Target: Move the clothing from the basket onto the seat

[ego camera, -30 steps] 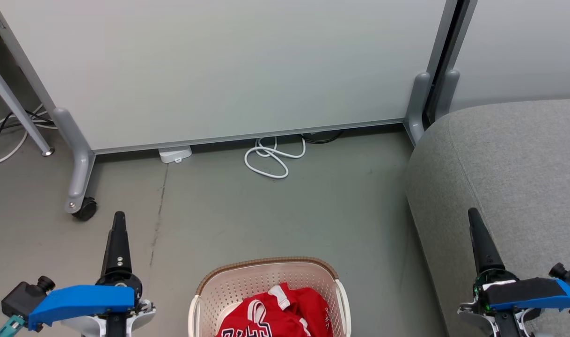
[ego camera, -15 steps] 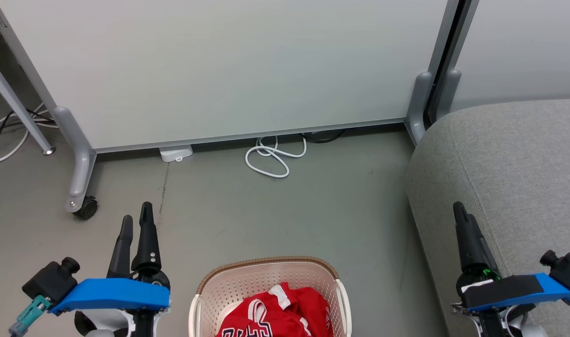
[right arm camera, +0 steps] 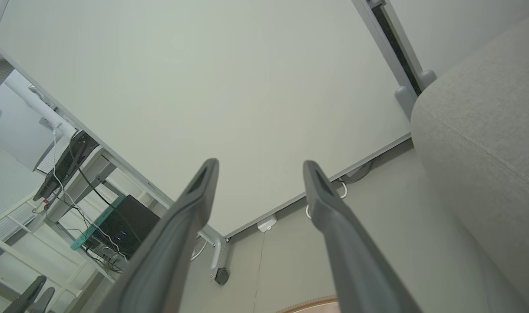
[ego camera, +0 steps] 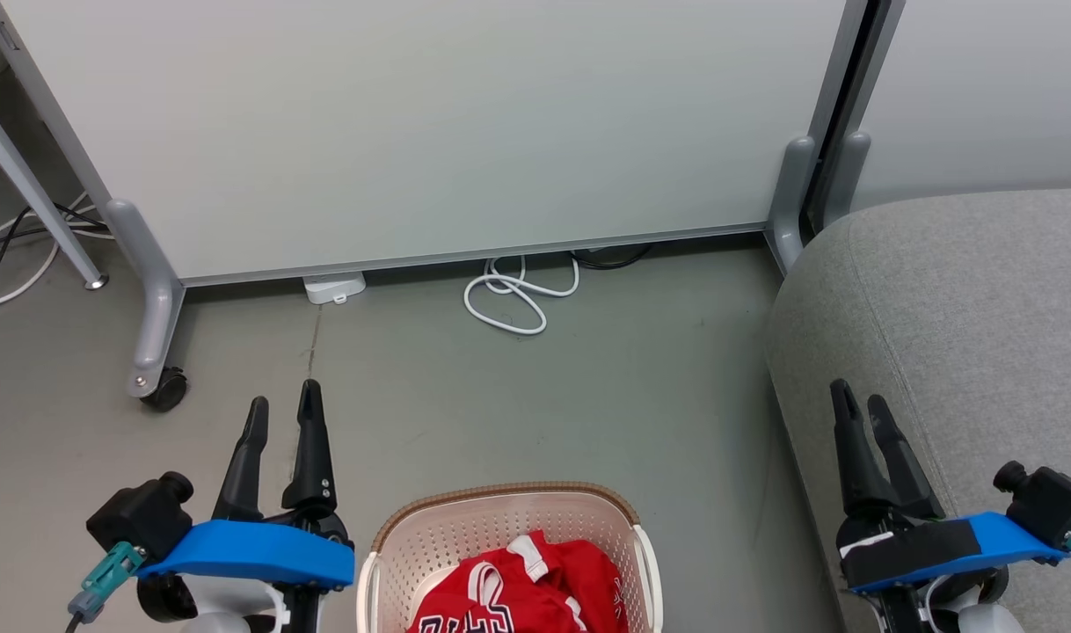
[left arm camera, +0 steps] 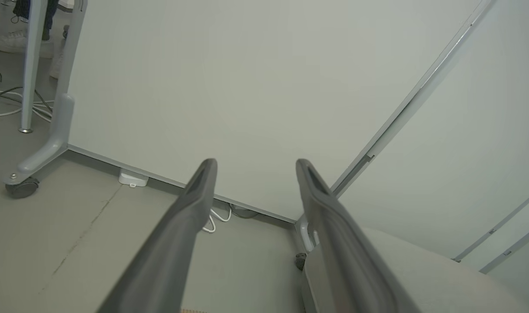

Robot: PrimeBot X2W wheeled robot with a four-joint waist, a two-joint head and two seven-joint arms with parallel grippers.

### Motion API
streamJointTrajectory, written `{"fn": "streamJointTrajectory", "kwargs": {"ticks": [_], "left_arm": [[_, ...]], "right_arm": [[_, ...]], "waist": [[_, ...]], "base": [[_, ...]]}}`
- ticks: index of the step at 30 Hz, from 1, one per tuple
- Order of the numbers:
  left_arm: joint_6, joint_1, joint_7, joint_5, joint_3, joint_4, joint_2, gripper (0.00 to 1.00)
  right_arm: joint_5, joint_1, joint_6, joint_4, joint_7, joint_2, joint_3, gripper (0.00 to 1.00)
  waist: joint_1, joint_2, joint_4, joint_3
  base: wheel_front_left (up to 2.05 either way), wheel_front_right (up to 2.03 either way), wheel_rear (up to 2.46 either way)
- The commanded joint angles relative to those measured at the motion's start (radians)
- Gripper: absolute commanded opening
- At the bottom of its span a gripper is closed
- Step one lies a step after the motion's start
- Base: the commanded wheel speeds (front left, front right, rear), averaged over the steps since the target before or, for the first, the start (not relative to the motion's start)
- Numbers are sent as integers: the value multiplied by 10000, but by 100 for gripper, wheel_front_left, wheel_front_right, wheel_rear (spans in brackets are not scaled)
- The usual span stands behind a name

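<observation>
The basket (ego camera: 500, 490), cream plastic with rows of small holes and a brown woven-look rim, stands upright on the floor (ego camera: 544, 404) at the bottom edge of the head view, its near part cut off by the frame. The clothing (ego camera: 535, 585), red fabric with white bands and part of some dark-and-white block lettering, lies crumpled inside it, below the rim. The seat (ego camera: 966, 308), a large grey upholstered cushion with a rounded edge, stands to the basket's right, apart from it

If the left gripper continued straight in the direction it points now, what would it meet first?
Probably the white partition panel, near its lower edge. The left gripper, jaws open and empty, has just floor between it and the panel. Depth is unclear.
</observation>
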Motion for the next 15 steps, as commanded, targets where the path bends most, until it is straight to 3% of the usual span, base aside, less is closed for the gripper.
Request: {"fn": "streamJointTrajectory", "kwargs": {"ticks": [1,15], "left_arm": [[40,-240,-109,385,-50,-45,73,100],[234,-344,-477,2066,-386,184,155,100]], "right_arm": [[-355,-210,16,-119,-113,-70,31,100],[-1930,-298,19,-51,-476,-82,66,100]], "waist": [[0,0,10,0],[0,0,69,24]], "base": [[0,0,0],[0,0,0]]}}
